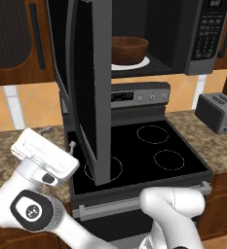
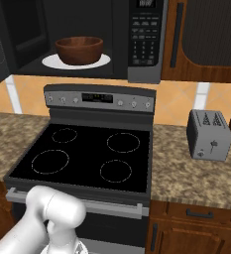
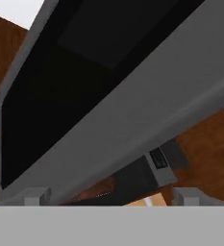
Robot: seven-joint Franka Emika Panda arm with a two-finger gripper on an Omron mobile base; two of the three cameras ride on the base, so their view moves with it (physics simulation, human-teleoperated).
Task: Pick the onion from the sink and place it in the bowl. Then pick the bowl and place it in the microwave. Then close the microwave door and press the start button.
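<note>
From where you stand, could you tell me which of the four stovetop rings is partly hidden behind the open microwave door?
The large front-left ring: in the left base view the microwave door hangs open across it, while the two right-hand rings show whole.

Even, soft rendered light across both base views, no hard shadows, and the microwave (image 1: 183,34) cavity sits dim. Below the microwave, the stovetop (image 2: 87,154) shows no glare (flat black). Hand view: the microwave door (image 3: 108,96) looms close, edges soft and slightly blurred.
</note>
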